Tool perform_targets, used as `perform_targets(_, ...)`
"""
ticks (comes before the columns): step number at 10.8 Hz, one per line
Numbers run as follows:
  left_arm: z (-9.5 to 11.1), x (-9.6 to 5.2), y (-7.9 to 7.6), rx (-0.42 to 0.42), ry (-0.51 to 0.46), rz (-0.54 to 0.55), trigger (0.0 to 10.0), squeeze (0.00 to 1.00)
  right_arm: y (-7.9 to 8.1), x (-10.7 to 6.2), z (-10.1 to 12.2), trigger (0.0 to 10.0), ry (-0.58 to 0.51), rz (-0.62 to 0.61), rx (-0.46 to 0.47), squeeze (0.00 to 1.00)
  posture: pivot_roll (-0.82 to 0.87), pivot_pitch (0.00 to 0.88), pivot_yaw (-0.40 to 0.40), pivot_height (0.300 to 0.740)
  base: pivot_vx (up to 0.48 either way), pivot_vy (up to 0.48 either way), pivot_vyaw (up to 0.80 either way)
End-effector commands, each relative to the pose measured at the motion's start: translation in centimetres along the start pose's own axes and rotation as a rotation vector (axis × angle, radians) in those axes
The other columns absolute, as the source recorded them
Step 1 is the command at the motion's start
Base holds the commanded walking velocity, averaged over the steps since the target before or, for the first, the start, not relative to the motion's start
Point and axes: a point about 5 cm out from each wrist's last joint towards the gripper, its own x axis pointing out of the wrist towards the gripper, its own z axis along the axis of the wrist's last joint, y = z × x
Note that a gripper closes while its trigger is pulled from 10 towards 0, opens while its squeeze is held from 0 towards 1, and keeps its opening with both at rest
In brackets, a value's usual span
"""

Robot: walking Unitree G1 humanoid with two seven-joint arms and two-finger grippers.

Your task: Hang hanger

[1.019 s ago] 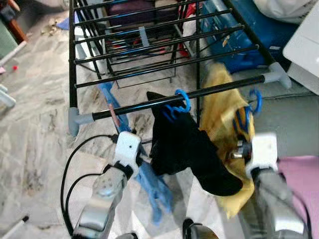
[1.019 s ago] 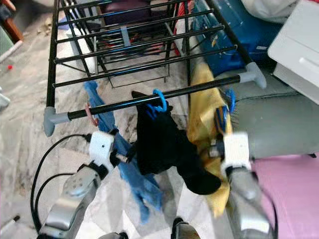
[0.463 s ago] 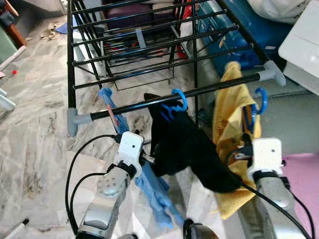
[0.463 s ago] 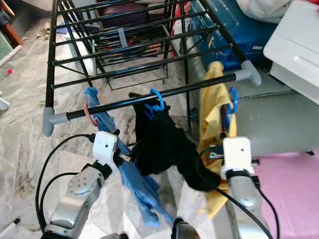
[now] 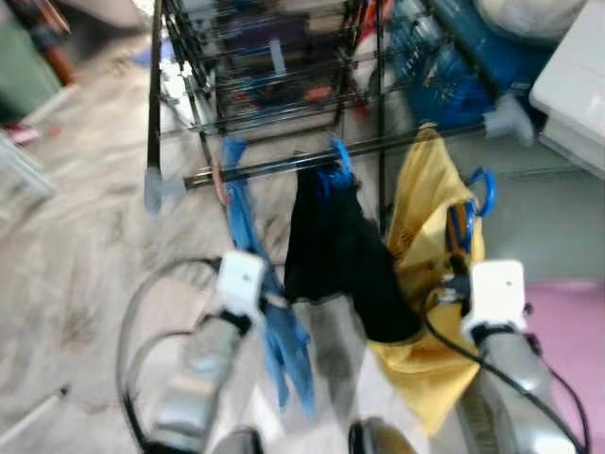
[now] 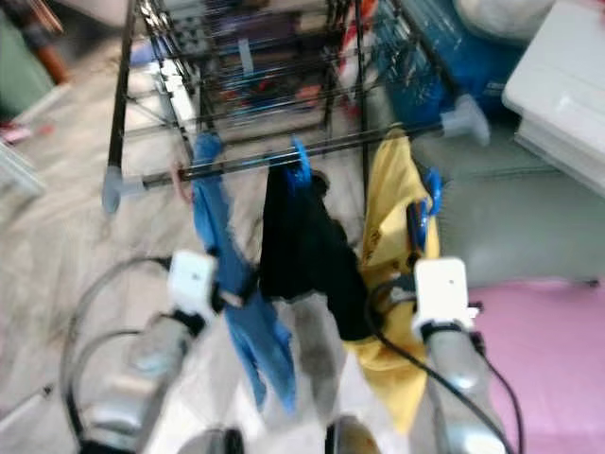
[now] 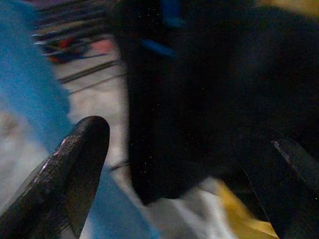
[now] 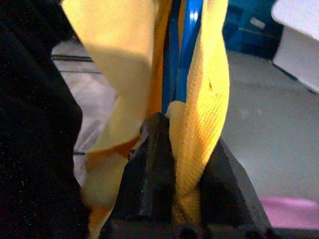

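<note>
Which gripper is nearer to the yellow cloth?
The right. The right gripper is shut on the yellow cloth and its blue hanger. The left gripper is open in front of the black garment, apart from the yellow cloth.

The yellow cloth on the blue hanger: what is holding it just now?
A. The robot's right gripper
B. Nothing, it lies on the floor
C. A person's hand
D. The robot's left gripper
A: in the right wrist view the right gripper has its two black fingers pinched on the yellow cloth, with the blue hanger just above, while the left gripper stands open by the black garment.
</note>
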Motion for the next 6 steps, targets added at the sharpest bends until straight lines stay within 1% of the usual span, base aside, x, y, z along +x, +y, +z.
perform_targets(1, -0.2, -0.3, 0.6, 0.015, 0.012, 0.024, 10.0, 0.00, 0.3, -0.3, 1.1, 10.0, -0.043, 0.011, 0.017, 0.00, -0.18, 0.155, 0.065, 0.740, -0.394, 0.000, 0.00)
perform_targets(4, -0.6, -0.4, 0.5, 0.022, 0.021, 0.037, 10.0, 0.00, 0.8, -0.1, 0.6, 10.0, -0.011, 0.050, 0.049, 0.00, -0.17, 0.145, 0.059, 0.740, -0.390, 0.000, 0.00)
perform_targets(5, -0.9, -0.3, 0.7, 0.029, 0.022, 0.050, 10.0, 0.00, 0.9, 0.1, -0.1, 10.0, 0.020, 0.056, 0.058, 0.00, -0.17, 0.103, 0.055, 0.740, -0.345, 0.000, 0.00)
perform_targets(6, -0.8, -0.1, 0.9, 0.033, 0.012, 0.060, 10.0, 0.00, 1.0, 0.3, -0.3, 10.0, 0.035, 0.063, 0.057, 0.00, -0.17, 0.083, 0.052, 0.740, 0.000, 0.000, 0.00)
